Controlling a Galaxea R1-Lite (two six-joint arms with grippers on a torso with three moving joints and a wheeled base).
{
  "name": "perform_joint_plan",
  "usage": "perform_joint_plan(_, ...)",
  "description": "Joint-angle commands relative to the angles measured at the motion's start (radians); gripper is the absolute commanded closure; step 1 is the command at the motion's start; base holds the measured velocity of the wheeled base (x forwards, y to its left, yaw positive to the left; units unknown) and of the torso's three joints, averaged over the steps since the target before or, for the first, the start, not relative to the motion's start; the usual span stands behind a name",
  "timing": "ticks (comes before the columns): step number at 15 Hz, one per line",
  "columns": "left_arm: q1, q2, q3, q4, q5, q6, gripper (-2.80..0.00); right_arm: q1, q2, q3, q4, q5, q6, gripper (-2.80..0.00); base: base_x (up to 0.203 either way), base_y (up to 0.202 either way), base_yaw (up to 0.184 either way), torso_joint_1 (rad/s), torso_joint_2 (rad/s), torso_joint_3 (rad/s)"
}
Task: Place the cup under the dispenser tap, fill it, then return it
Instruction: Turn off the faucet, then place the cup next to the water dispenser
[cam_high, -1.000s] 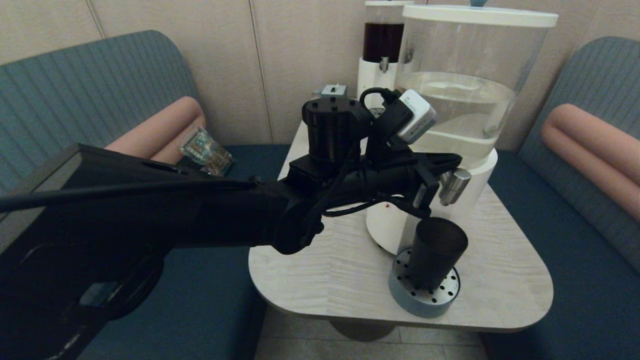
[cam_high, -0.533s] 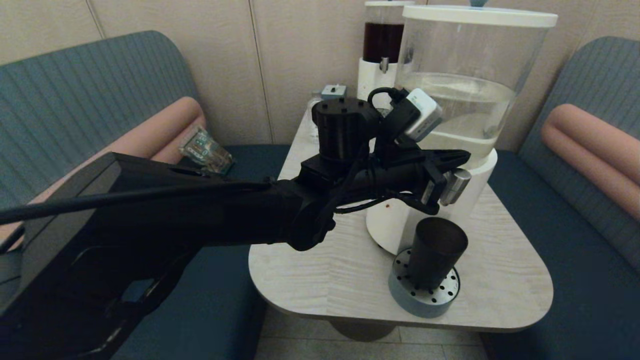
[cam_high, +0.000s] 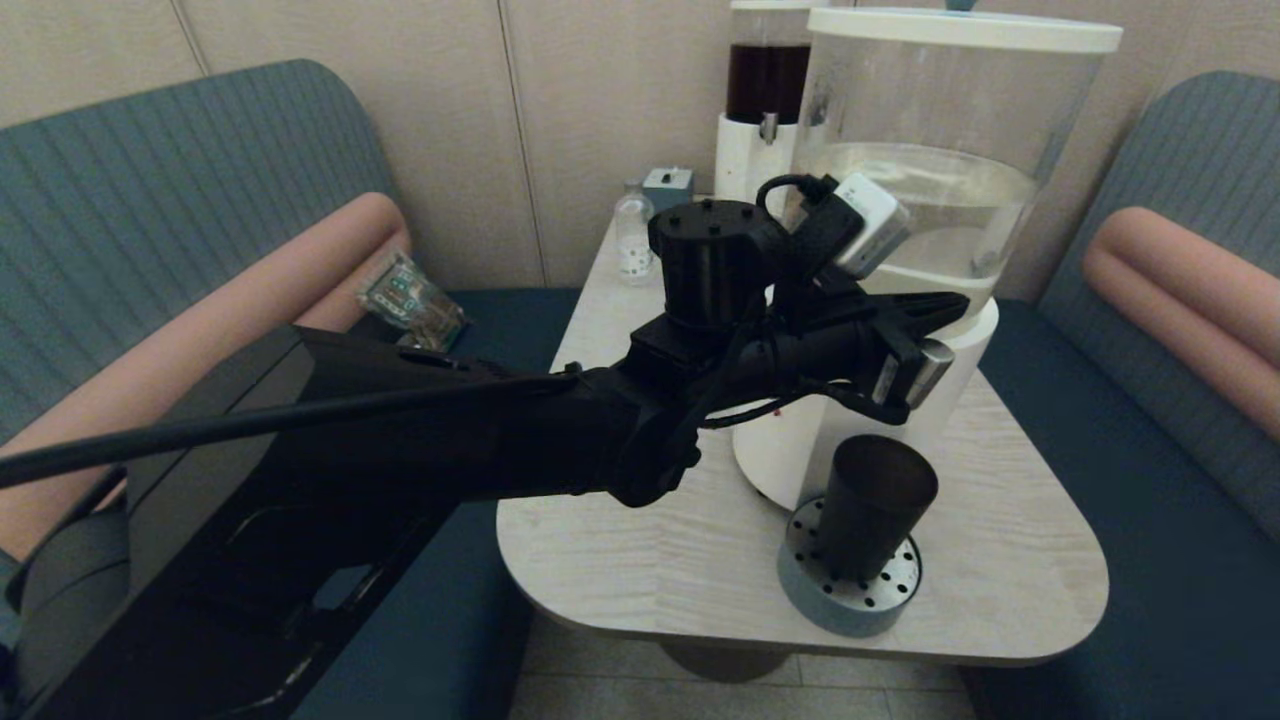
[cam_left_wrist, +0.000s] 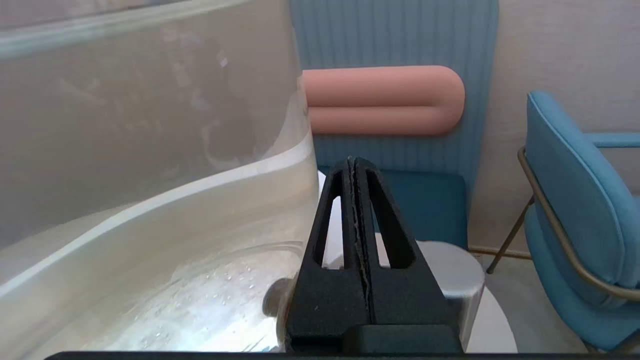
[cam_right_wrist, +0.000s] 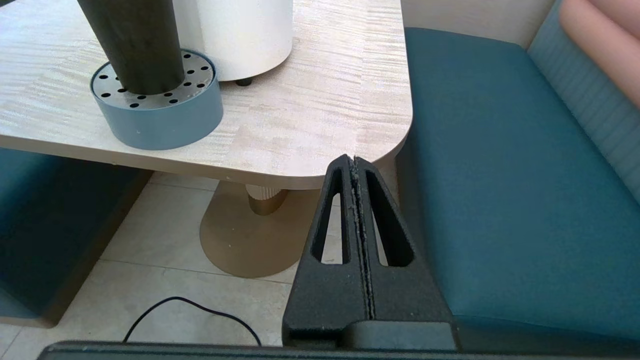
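Observation:
The black cup (cam_high: 875, 505) stands upright on a round blue-grey drip tray (cam_high: 850, 600), directly below the brushed-steel dispenser tap (cam_high: 928, 368). That tap sticks out of the white base of the large dispenser (cam_high: 930, 150), which holds pale liquid. My left gripper (cam_high: 948, 306) is shut and empty; it lies just above the tap, alongside the tank. In the left wrist view the left gripper (cam_left_wrist: 354, 161) points over the tap (cam_left_wrist: 462, 272), next to the clear tank (cam_left_wrist: 150, 150). My right gripper (cam_right_wrist: 354, 159) is shut and empty, parked low off the table's front corner, with the cup (cam_right_wrist: 135, 45) ahead.
A smaller dark-liquid dispenser (cam_high: 765, 90), a small clear bottle (cam_high: 633, 240) and a little grey box (cam_high: 667, 185) stand at the table's back. A packet (cam_high: 410, 295) lies on the left sofa. Table edge (cam_right_wrist: 325, 165) and teal bench (cam_right_wrist: 500, 200) flank the right gripper.
My left arm has moved right and slightly up, bringing its shut fingers from beside the tap to over its top. The cup has stayed on the tray.

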Motion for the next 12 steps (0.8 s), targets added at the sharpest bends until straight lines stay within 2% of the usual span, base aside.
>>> perform_joint_plan(1,-0.003,-0.039,-0.002,-0.012,-0.006,-0.002,0.00,0.001,-0.002,0.012,-0.001,0.000,0.000,0.00,0.000,0.000,0.000,0.000,0.00,0.000)
perform_joint_plan(6,-0.005,-0.156,0.039,-0.008,0.005,-0.012,0.00,0.001,-0.002,0.012,-0.001,0.000,0.000,0.00,0.000,0.000,0.000,0.000,0.00,0.000)
perform_joint_plan(10,0.008,-0.252,0.225,-0.009,0.029,-0.012,0.00,0.000,-0.002,0.012,-0.001,0.000,0.000,0.00,0.000,0.000,0.000,0.000,0.00,0.000)
perform_joint_plan(12,0.058,-0.274,0.305,-0.014,0.044,-0.009,0.00,0.001,-0.002,0.012,-0.001,0.000,0.000,0.00,0.000,0.000,0.000,0.000,0.00,0.000)
